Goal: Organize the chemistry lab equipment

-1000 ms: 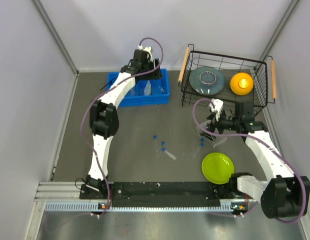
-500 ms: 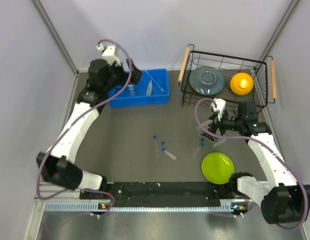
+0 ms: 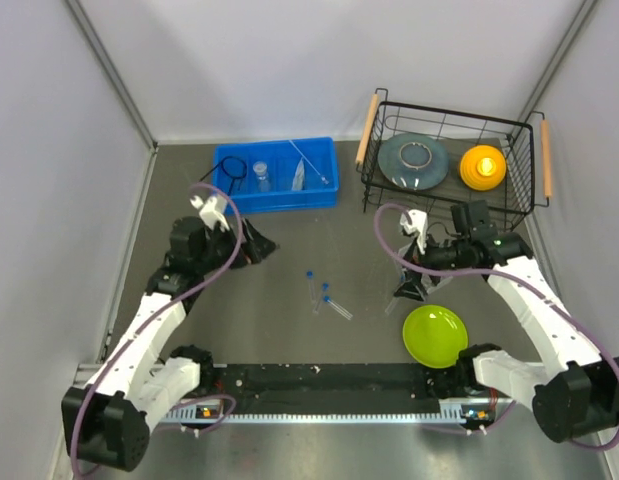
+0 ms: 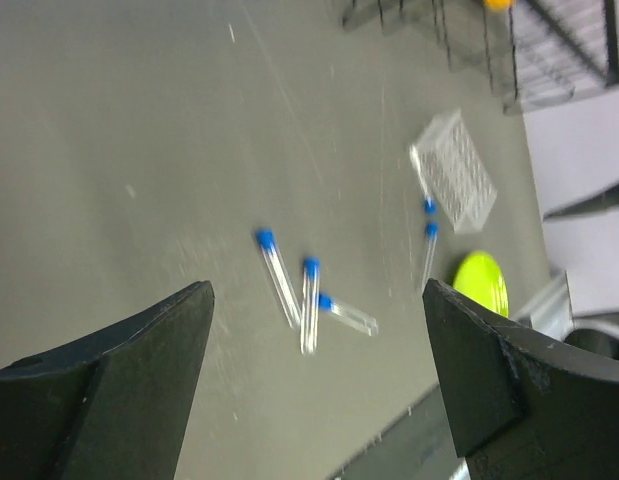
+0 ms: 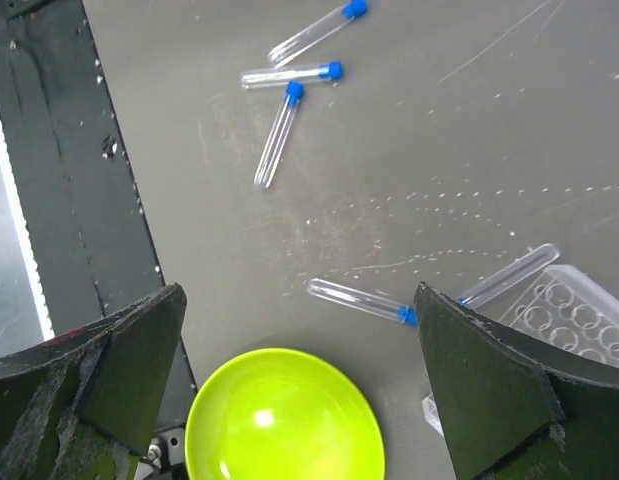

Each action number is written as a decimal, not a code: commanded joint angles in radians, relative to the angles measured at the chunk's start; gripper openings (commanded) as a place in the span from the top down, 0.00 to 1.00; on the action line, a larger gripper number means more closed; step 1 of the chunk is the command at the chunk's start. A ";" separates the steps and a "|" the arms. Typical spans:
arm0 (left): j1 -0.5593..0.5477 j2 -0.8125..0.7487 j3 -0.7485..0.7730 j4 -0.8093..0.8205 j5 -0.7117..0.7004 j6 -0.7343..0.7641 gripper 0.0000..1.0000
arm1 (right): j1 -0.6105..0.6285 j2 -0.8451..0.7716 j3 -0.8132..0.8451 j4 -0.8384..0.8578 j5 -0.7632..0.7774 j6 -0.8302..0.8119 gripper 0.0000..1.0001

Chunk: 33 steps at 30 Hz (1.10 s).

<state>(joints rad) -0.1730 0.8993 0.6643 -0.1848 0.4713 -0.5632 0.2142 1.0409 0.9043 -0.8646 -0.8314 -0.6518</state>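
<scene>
Your left claw [image 3: 261, 246] hangs spread and empty at nine o'clock, elbow low, facing three thin clear tubes with blue caps [image 3: 323, 294] lying at centre. Your right claw [image 3: 409, 287], equally wide and empty, tilts down at three o'clock over the clear perforated tube rack [image 5: 579, 322], near the glossy lime-green plate [image 3: 434, 335].

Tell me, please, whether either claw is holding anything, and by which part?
Nothing is held: the left claw and right claw both stand open and empty; the thin clear blue-capped tubes lie loose.

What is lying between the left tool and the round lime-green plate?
Three thin clear tubes with blue caps lie loose there; the top view shows it best.
</scene>
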 commanded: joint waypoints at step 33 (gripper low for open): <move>-0.642 0.967 0.661 -0.610 -0.718 -0.228 0.54 | 0.034 -0.031 -0.084 0.076 0.094 -0.014 0.01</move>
<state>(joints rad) -0.8055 1.8423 1.2724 -0.7368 -0.1879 -0.7910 0.2420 1.0393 0.8318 -0.8223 -0.7189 -0.6544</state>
